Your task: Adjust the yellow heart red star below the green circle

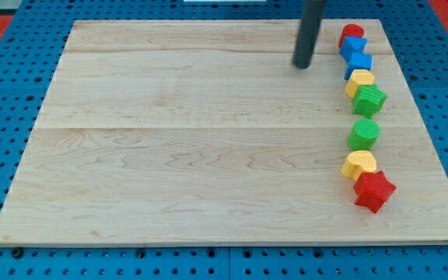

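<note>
The green circle sits near the board's right edge. The yellow heart lies just below it, touching or nearly touching. The red star lies just below the heart, a little to the right, against it. My tip is at the view's top, well above and to the left of these three blocks, touching none of them.
A column of blocks runs up the right edge above the green circle: a green star, a yellow block, two blue blocks and a red block. The wooden board lies on a blue pegboard.
</note>
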### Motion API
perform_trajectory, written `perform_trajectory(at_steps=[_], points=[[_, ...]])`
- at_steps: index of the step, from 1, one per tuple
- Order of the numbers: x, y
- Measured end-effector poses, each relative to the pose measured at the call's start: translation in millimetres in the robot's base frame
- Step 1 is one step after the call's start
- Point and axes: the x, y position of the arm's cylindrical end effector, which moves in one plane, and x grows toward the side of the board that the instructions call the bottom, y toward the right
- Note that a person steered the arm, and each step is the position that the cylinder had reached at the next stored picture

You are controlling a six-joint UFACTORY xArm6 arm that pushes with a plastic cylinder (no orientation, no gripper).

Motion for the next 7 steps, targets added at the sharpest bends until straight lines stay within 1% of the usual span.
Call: perform_trajectory(at_steps=[1, 2, 3, 4, 5, 6, 7], points=[[94, -9], [131, -8], [210, -1], [212, 20], [211, 71], [200, 85], [197, 64]])
